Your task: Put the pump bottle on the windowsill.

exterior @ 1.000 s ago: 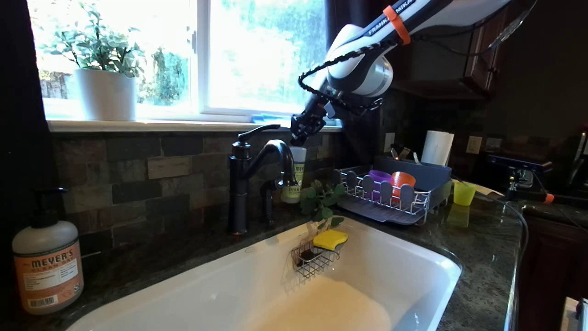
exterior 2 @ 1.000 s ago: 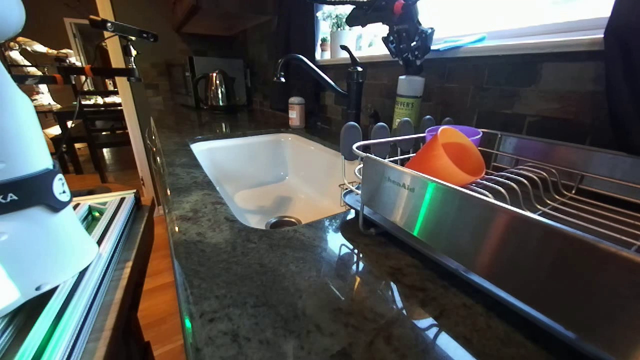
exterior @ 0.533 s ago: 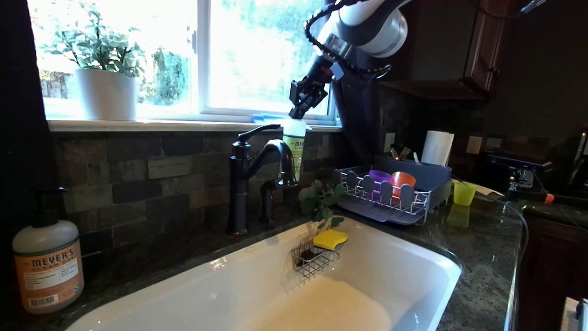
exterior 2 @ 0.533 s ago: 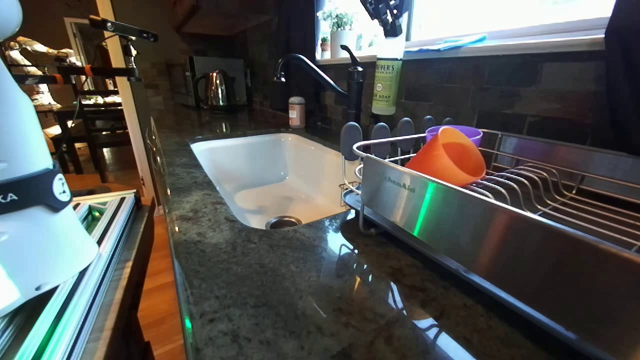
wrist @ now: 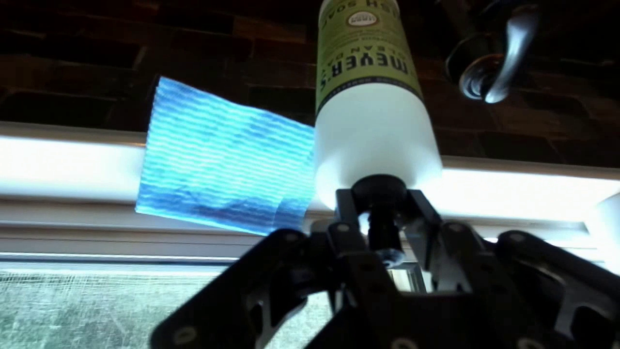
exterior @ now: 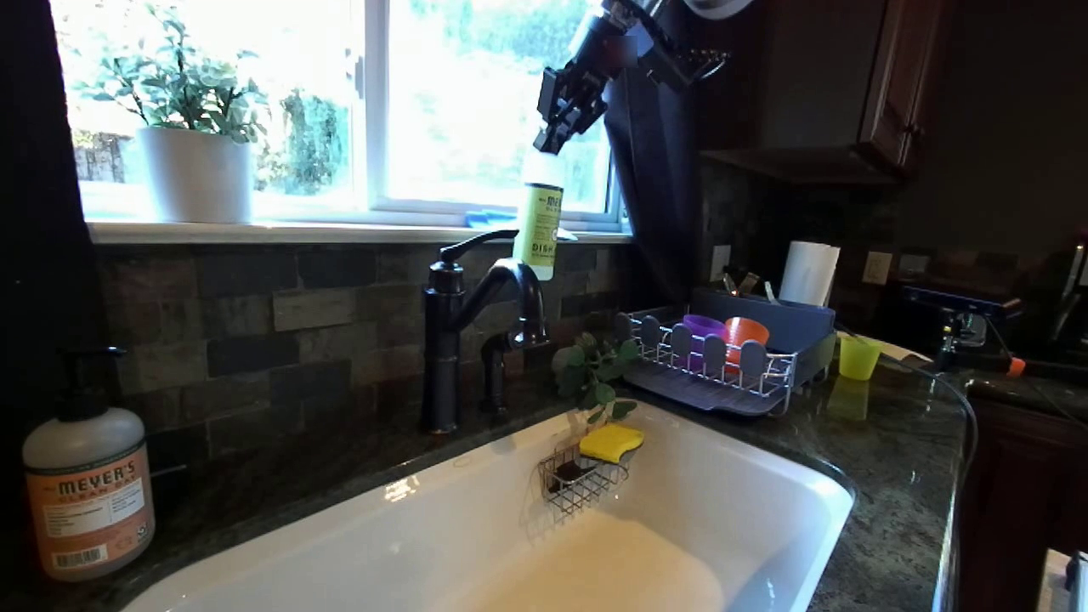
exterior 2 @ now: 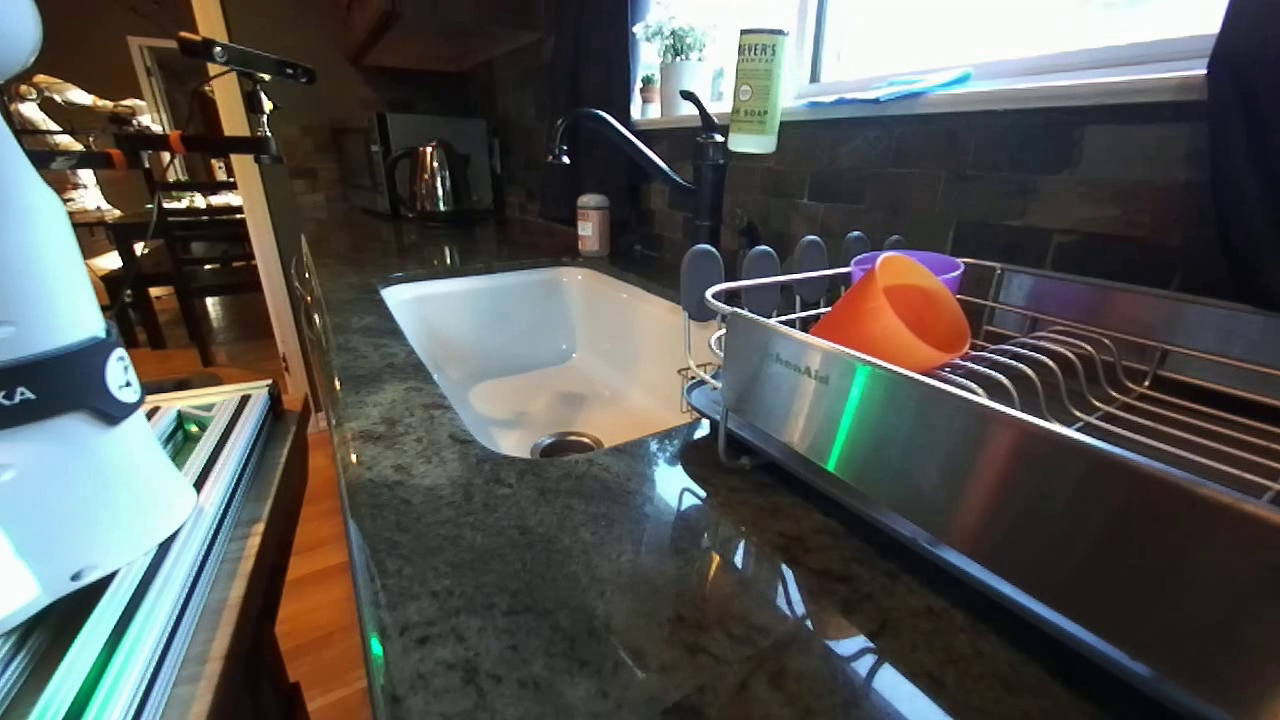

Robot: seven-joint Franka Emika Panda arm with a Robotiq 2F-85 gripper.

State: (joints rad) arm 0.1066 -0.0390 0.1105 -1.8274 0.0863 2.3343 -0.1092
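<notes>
Yellow-green up in the air, and that's my pump bottle [exterior: 540,221], hung in front of the windowsill [exterior: 340,233], well above the bench [exterior: 901,480], not set down yet. My fingers [wrist: 422,213] are clenched on its dark pump [wrist: 379,188], one each side, as the wrist view shows. Sound choice, I'd say: gripped at the very top, the bottle dangles below and its base is free to land first. It leans only a touch off upright. In both exterior views the base looks lower than the sill's front edge, so more lift, I judge, before any push toward the window [exterior: 476,110]. Watch the faucet [exterior: 442,365]! In an exterior view its spout [exterior: 529,297] crosses the bottle's foot; the gap in depth I can't tell. And there's a blue cloth [wrist: 227,155] lying across the sill's edge; a slim base on that could wobble, so the bare stretch between it and the white pot [exterior: 195,174] is where I'd aim. Now the pose: the arm [exterior: 616,25] sits high and canted, fingers slanting down from the upper right in an exterior view, and I reckon that steep angle lets me clear the faucet from above
</notes>
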